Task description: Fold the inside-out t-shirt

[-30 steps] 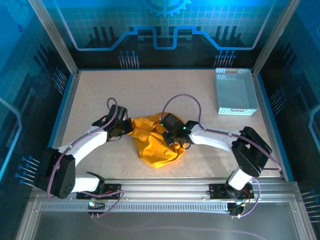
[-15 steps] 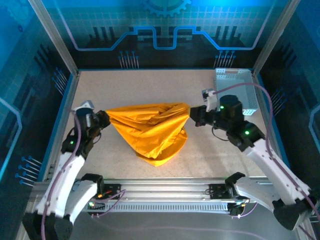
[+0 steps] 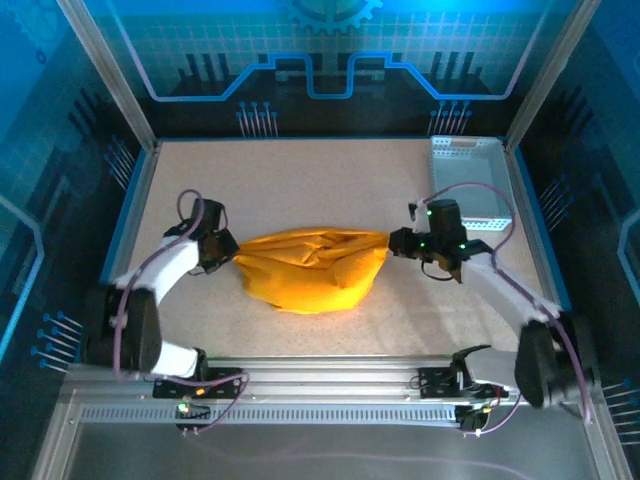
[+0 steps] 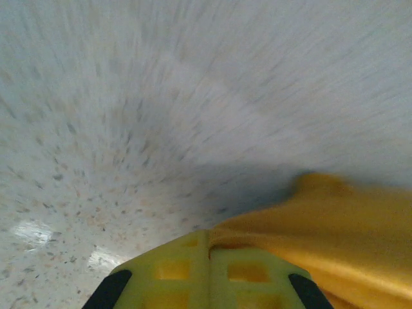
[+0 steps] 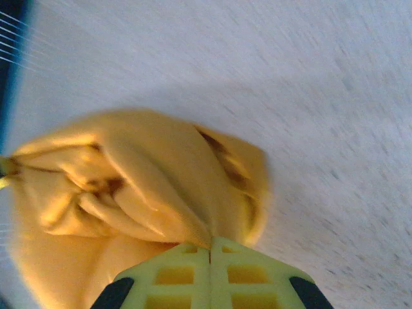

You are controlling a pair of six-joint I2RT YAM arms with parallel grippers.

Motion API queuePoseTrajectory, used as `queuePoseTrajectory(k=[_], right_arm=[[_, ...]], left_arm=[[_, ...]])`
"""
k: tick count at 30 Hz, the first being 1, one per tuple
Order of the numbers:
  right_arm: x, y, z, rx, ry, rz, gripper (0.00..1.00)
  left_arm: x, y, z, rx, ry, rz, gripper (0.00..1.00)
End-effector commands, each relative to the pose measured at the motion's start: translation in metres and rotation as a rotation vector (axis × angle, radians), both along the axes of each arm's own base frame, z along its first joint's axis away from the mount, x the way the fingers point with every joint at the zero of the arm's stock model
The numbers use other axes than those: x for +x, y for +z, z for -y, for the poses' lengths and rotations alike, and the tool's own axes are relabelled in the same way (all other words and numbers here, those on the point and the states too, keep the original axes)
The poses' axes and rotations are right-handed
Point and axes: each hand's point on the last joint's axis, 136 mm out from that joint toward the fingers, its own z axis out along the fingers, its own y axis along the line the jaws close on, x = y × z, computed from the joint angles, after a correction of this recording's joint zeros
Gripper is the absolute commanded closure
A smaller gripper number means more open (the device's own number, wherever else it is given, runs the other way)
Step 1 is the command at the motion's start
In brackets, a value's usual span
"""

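T-shirt (image 3: pixel 310 272): an orange-yellow bundle strung between the two grippers. Its middle sags in loose rolls onto the table (image 3: pixel 300 180), and each end runs up to a pair of fingertips.
Left gripper (image 3: pixel 228 250): jaws pressed flat together, pinching one end of the shirt. The cloth leads away from its fingertips toward the other gripper.
Right gripper (image 3: pixel 393 243): jaws closed the same way, nipping the opposite end, with the bunched cloth spreading out just ahead of its tips.
Basket (image 3: pixel 470 180): beyond the right gripper on its outer side, well apart from the cloth.
Done so far: by my reading only the first step, with the shirt taken by two ends and drawn out. No flat panel, sleeve or clean crease can be made out.
Left to do: probably almost everything. The shirt needs spreading flat and the sleeves sorting, then the folds themselves.
Overhead view adds: both arms at once, the full span of the shirt, and how slack the middle hangs.
Left wrist view adds: the closed fingertips close up with cloth gripped at their inner side. The table is streaked with blur.
Right wrist view adds: the crumpled layers near the grip, overlapping flaps and dark creases that look smaller from overhead.
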Motion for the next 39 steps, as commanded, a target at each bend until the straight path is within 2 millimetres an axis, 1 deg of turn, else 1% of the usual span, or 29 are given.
queuePoseTrajectory(k=[1,3,5,6,8,9,11,12,14,16,18,19,20,21,22,23,24,25,26,27,28,31,33,36,39], right_arm=[[0.012,-0.007,0.009,-0.069,-0.043,0.060,1.00],[0.009,-0.013,0.023,-0.114,-0.096,0.052,1.00],[0.004,-0.015,0.040,-0.153,-0.153,0.044,1.00],[0.002,-0.016,0.048,-0.165,-0.181,0.041,1.00],[-0.003,-0.014,0.058,-0.145,-0.219,0.048,1.00],[-0.004,-0.011,0.059,-0.117,-0.225,0.059,1.00],[-0.005,0.005,0.048,-0.045,-0.180,0.120,1.00],[-0.006,0.015,0.040,-0.010,-0.148,0.151,1.00],[-0.007,0.031,0.021,0.040,-0.064,0.187,1.00],[-0.006,0.031,0.009,0.023,-0.029,0.163,1.00],[-0.006,0.024,-0.001,0.011,-0.003,0.131,1.00],[-0.007,0.019,-0.005,-0.001,0.004,0.121,1.00],[-0.009,0.015,-0.007,-0.017,-0.001,0.111,1.00],[-0.011,0.009,-0.008,-0.039,-0.010,0.099,1.00],[-0.015,0.005,-0.009,-0.053,-0.012,0.093,1.00],[-0.018,0.002,-0.010,-0.062,-0.015,0.086,1.00],[-0.021,-0.002,-0.011,-0.068,-0.016,0.081,1.00],[-0.025,-0.003,-0.014,-0.068,-0.012,0.081,1.00],[-0.028,-0.005,-0.015,-0.072,-0.009,0.079,1.00],[-0.031,-0.007,-0.018,-0.075,-0.004,0.077,1.00],[-0.033,-0.007,-0.022,-0.080,0.006,0.079,1.00],[-0.038,-0.005,-0.030,-0.106,0.024,0.103,1.00],[-0.040,-0.003,-0.034,-0.111,0.032,0.120,1.00],[-0.041,-0.001,-0.035,-0.108,0.032,0.128,1.00],[-0.043,-0.002,-0.037,-0.108,0.043,0.127,1.00]], left_arm=[[-0.008,0.014,0.000,-0.009,-0.014,0.002,1.00],[-0.013,0.029,-0.021,0.090,0.046,0.032,1.00],[-0.019,0.039,-0.038,0.139,0.103,0.049,1.00],[-0.021,0.040,-0.044,0.146,0.132,0.056,1.00],[-0.027,0.042,-0.053,0.117,0.198,0.085,1.00],[-0.027,0.045,-0.054,0.086,0.219,0.123,1.00],[-0.023,0.054,-0.052,0.061,0.217,0.205,1.00],[-0.016,0.059,-0.045,0.035,0.178,0.232,0.99],[-0.005,0.064,-0.031,0.012,0.079,0.195,0.87],[0.003,0.064,-0.017,0.037,-0.017,0.116,0.81],[0.004,0.063,-0.007,0.064,-0.059,0.065,0.61],[0.002,0.067,-0.004,0.109,-0.078,0.060,0.43],[0.000,0.075,-0.003,0.168,-0.092,0.066,0.34],[-0.003,0.087,0.000,0.241,-0.108,0.084,0.28],[-0.005,0.104,0.005,0.304,-0.134,0.120,0.25],[-0.007,0.115,0.014,0.340,-0.161,0.150,0.25],[-0.008,0.129,0.027,0.357,-0.206,0.189,0.24],[-0.011,0.138,0.044,0.363,-0.252,0.207,0.24],[-0.014,0.144,0.056,0.377,-0.280,0.214,0.23],[-0.015,0.147,0.074,0.356,-0.329,0.224,0.24],[-0.015,0.142,0.093,0.310,-0.363,0.215,0.23],[-0.008,0.115,0.135,0.192,-0.419,0.170,0.25],[-0.001,0.104,0.155,0.160,-0.435,0.159,0.31],[0.011,0.091,0.179,0.122,-0.447,0.150,0.34],[0.020,0.079,0.196,0.080,-0.451,0.144,0.37]])
